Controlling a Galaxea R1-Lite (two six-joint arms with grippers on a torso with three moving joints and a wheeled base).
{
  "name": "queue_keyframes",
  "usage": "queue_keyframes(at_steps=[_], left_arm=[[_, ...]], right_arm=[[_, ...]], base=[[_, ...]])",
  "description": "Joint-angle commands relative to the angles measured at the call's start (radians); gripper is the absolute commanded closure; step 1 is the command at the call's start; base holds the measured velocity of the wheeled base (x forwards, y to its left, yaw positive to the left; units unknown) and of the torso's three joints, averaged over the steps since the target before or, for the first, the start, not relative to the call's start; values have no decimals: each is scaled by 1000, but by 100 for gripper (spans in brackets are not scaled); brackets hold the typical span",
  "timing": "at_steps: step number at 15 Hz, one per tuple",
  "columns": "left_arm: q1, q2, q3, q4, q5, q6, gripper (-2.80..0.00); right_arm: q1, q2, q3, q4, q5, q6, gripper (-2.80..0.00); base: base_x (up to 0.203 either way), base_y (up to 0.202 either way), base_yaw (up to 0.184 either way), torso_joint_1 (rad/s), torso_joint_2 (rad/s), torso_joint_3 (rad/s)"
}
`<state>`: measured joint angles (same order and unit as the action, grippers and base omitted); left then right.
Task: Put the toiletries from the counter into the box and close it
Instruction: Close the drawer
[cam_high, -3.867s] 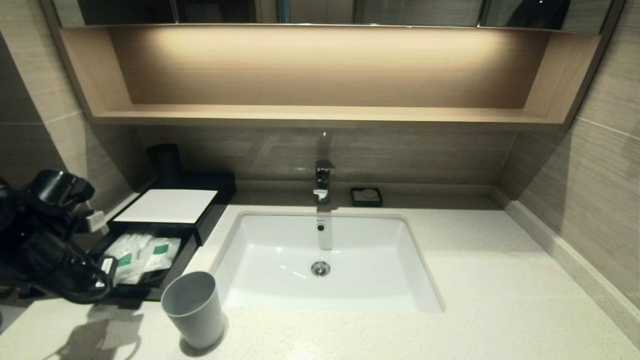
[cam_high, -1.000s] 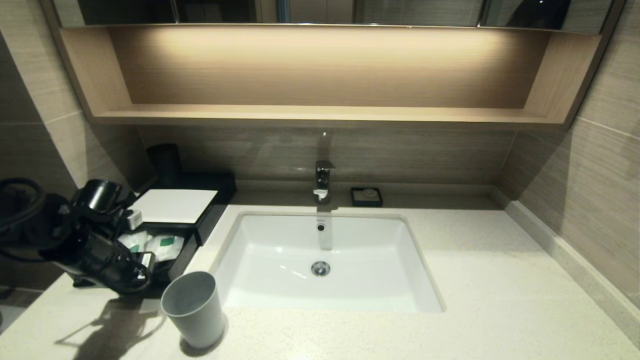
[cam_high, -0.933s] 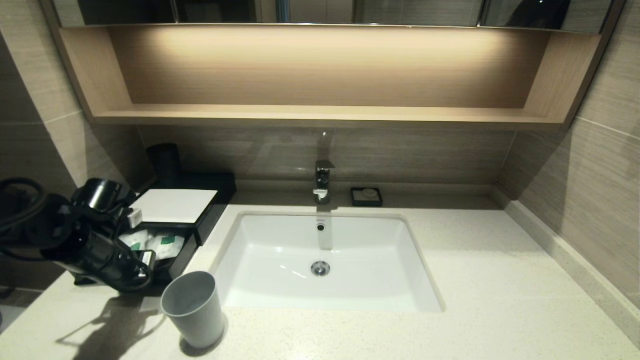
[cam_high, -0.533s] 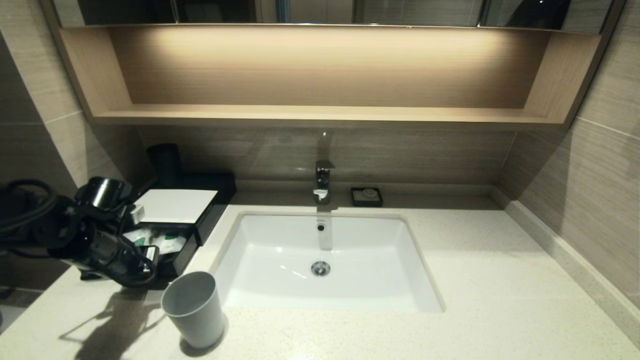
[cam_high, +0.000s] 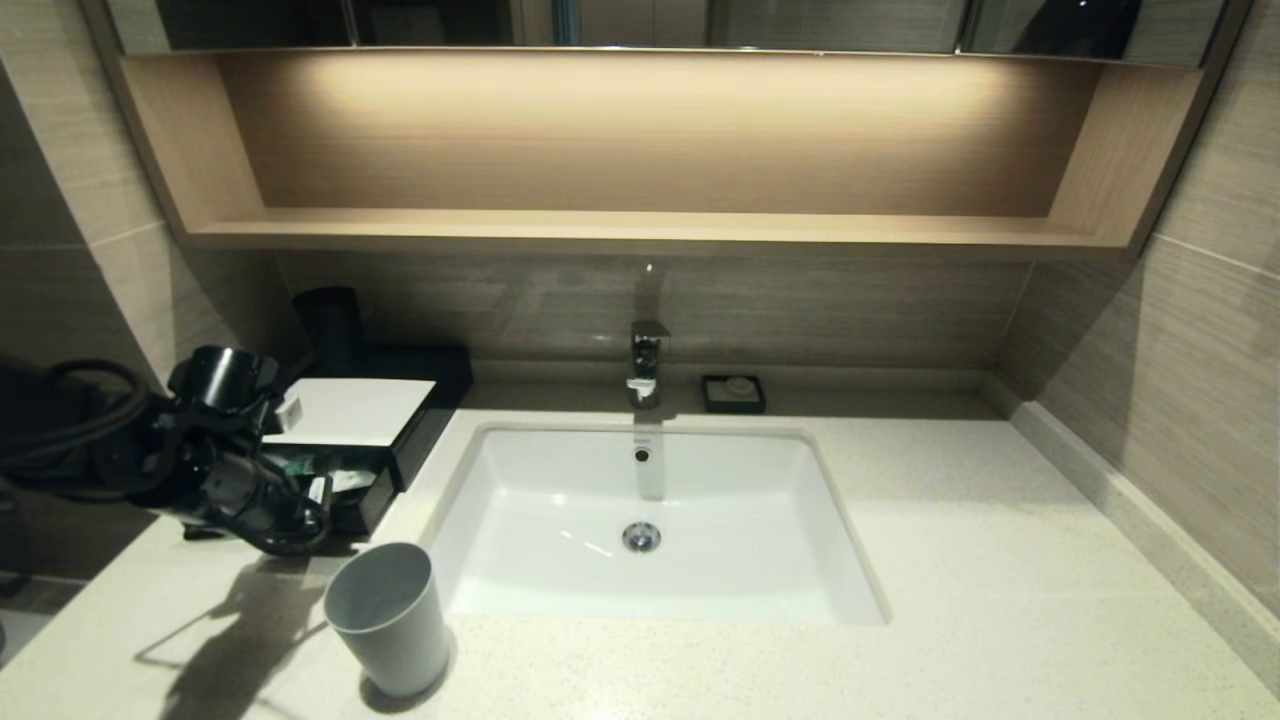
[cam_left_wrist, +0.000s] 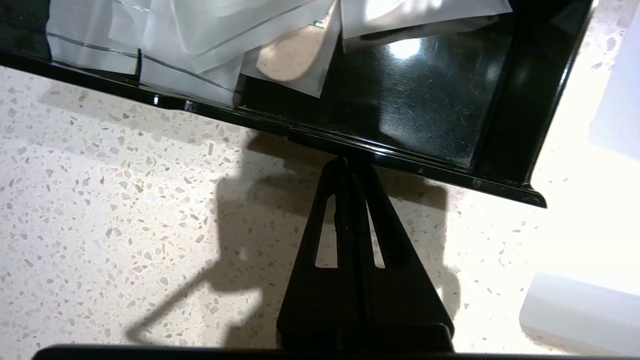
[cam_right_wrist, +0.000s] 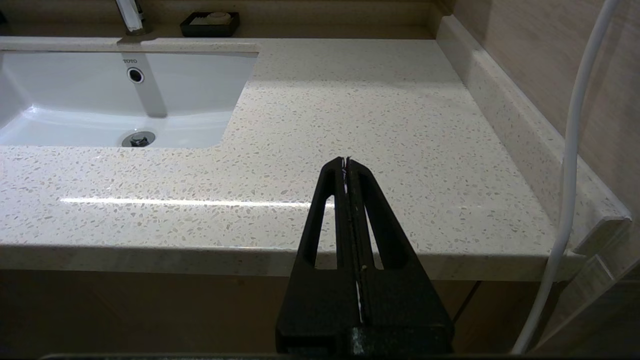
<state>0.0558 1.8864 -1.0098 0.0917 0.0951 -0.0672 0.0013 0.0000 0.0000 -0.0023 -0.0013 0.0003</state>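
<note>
Wall: horizontal-grain beige tiles (cam_high: 1200, 330). Recessed wooden shelf (cam_high: 640, 228), lit from above, warm light. Mirror strip (cam_high: 640, 22) above it. Raised stone upstand (cam_right_wrist: 505, 125) along right wall.

The toiletries (cam_left_wrist: 190, 35), flat whitish-translucent sachets, are lying overlapped inside the box's (cam_high: 385, 490) pulled-out black drawer; green labelling is showing on them in the head view. The low black box, with its white top panel, is sitting on the pale speckled bench (cam_high: 950, 560), left of the sink, its drawer partly open.
</note>
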Motion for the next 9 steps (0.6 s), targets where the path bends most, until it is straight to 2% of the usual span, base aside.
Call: queue_keyframes(at_steps=[1,9], left_arm=[[-4,11,-11,-7,0,-2,0],[-2,30,-15,-73,2,-9,0]], right_arm=[[0,0,1,-1,0,0,0],[0,-1,1,-1,0,0,0]], base=[[0,0,0,0,0,0],[0,0,0,0,0,0]])
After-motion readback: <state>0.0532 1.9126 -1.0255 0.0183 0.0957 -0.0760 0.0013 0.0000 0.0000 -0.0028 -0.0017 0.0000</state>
